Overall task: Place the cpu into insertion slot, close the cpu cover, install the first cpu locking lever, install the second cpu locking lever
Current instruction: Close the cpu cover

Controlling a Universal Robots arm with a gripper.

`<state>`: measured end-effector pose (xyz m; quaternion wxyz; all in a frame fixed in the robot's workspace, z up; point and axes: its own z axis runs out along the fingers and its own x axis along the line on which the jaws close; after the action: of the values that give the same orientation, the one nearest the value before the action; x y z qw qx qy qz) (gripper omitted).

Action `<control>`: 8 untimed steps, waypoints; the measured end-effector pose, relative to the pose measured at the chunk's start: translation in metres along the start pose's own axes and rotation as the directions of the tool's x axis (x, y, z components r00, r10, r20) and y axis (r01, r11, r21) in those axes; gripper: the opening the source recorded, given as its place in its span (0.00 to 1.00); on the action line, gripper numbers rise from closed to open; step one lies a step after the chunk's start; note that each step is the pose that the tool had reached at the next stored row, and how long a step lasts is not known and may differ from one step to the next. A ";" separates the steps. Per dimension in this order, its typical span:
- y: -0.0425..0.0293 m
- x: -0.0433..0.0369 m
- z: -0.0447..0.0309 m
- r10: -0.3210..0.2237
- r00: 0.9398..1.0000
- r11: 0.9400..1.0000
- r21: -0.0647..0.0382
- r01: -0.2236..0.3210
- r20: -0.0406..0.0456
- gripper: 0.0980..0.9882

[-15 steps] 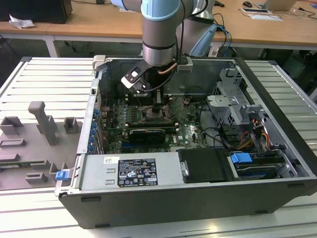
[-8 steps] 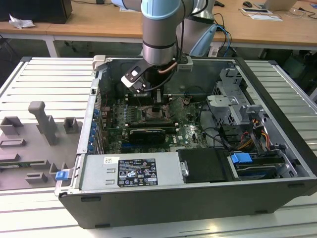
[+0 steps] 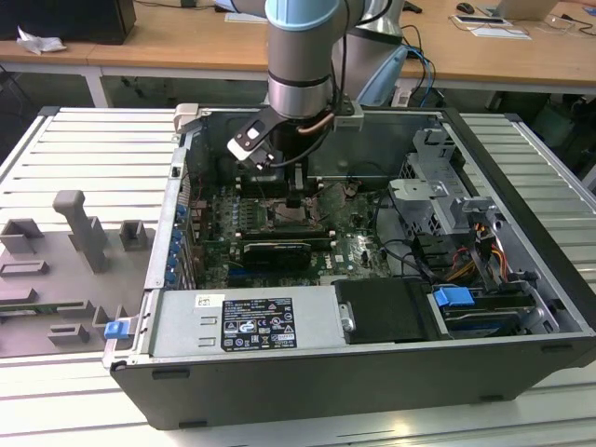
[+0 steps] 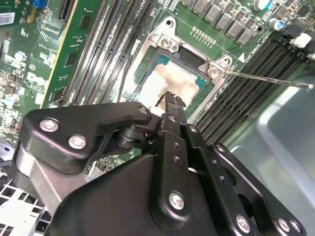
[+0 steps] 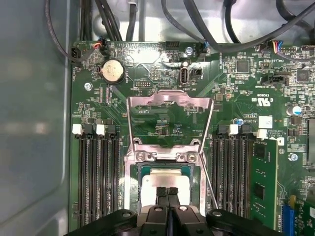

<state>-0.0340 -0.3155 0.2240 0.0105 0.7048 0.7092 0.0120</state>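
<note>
The cpu (image 5: 167, 179) (image 4: 173, 81), pale silver on top, lies flat in the insertion slot (image 5: 145, 169) (image 4: 160, 61) on the green board. My gripper (image 5: 167, 191) (image 4: 170, 100) is shut, its black fingertips pressed together right at the chip's top with nothing between them. The cpu cover (image 5: 170, 100) stands swung back from the slot, with green board showing through its window. One thin locking lever (image 5: 209, 182) (image 4: 266, 78) sticks out beside the slot, unlatched. In the exterior view the gripper (image 3: 296, 197) reaches down into the open computer case (image 3: 372, 391) and hides the chip.
Long black memory slots (image 5: 96, 172) (image 5: 231, 172) flank the socket, and a green memory module (image 5: 261, 182) stands nearby. Cables (image 5: 197, 24) hang past the board's edge. A drive cage (image 3: 447, 200) and power supply (image 3: 242, 321) crowd the case. Grey fixtures (image 3: 74, 251) sit at the exterior view's left.
</note>
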 end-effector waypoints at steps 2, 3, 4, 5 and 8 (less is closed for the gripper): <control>0.0003 0.0000 -0.0095 0.000 1.000 1.000 0.000 0.000 0.001 0.01; 0.0004 0.0000 -0.0129 0.000 1.000 1.000 0.000 0.000 0.002 0.01; 0.0005 0.0000 -0.0163 0.000 1.000 1.000 0.000 0.000 0.003 0.01; 0.0006 0.0000 -0.0193 0.000 1.000 1.000 0.000 0.000 0.005 0.01; 0.0011 0.0001 -0.0347 -0.001 1.000 1.000 0.000 0.001 0.014 0.01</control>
<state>-0.0340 -0.3155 0.2588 0.0154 0.7046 0.7094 0.0070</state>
